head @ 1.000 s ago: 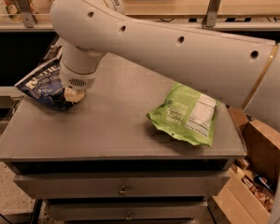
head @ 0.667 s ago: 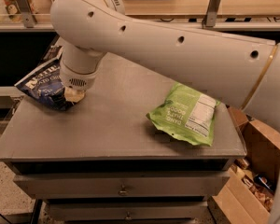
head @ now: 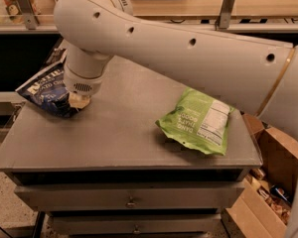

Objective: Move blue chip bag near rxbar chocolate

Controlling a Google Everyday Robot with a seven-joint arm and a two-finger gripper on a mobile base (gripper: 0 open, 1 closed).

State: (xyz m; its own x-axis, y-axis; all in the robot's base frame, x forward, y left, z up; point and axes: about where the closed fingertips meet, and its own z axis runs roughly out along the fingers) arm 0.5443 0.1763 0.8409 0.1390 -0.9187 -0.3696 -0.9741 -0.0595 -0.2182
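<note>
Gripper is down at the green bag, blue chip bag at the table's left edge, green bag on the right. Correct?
One thing is off: the gripper is down at the blue chip bag, not the green bag. The camera view shows this. The rest holds: the blue chip bag is at the left edge of the table, and the green bag lies on the right.

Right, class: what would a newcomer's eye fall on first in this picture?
The huge white robot arm stretches from the right across the grey metal table. Its gripper is down on the wrinkled dark navy foil chip bag at the table's left edge. The lime-green snack bag with a white nutrition label lies on the table's right side, apart from the gripper.
</note>
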